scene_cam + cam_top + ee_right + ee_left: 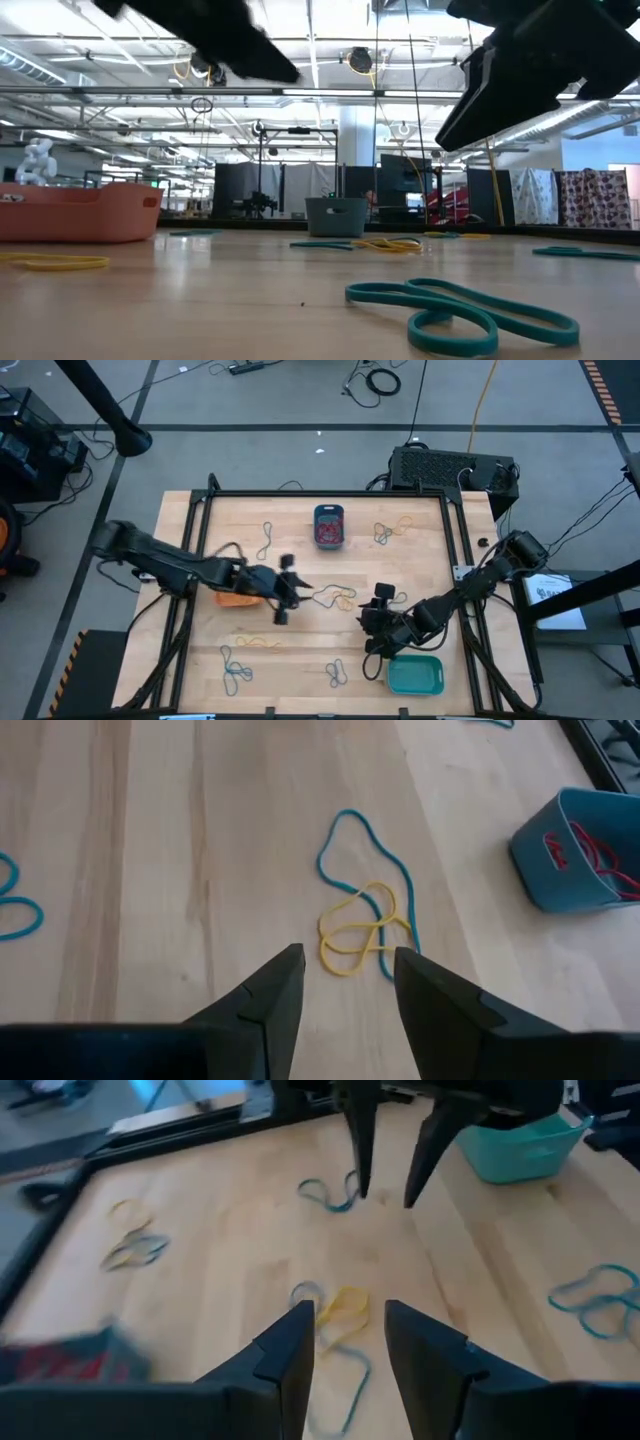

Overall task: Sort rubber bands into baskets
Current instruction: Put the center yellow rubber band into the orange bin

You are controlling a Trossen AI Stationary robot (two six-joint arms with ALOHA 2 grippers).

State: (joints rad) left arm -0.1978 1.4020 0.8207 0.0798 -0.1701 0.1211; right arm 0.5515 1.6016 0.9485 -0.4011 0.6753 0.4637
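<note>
Both grippers hover open above the table's middle, touching nothing. My left gripper [290,590] [345,1342] reaches in from the left, over the orange basket [236,599] [80,212]. My right gripper [372,604] [345,982] comes from the right. Between them a yellow rubber band tangled with a blue one [336,597] [340,1310] [365,930] lies flat on the wood. The dark teal-blue basket [329,526] [585,850] at the far middle holds red bands. The turquoise basket [414,674] [520,1142] stands near the front right.
Other loose rubber bands lie scattered: blue ones near the front [235,672] [337,674], a yellow one [256,642], mixed ones at the far side [268,540] [385,532]. A black frame [330,494] rims the table. A black box [450,468] stands behind the far right corner.
</note>
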